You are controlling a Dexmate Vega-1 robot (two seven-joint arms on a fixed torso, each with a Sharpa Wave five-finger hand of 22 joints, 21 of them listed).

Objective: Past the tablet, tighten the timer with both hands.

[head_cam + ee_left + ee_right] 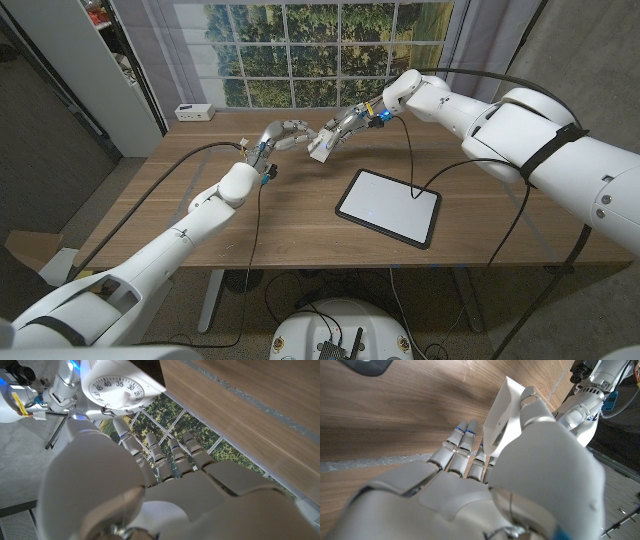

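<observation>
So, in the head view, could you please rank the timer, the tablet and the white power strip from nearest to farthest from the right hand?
1. Timer: held in the right hand.
2. Tablet: on the table, nearer the robot.
3. Power strip: far left table corner.

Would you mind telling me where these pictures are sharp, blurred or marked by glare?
Head view: evenly lit and sharp, the tablet screen a pale sheen. Left wrist view: the timer dial is readable, the left hand close and soft. Right wrist view: the right hand blurs near the lens; glare streaks the table.
</observation>
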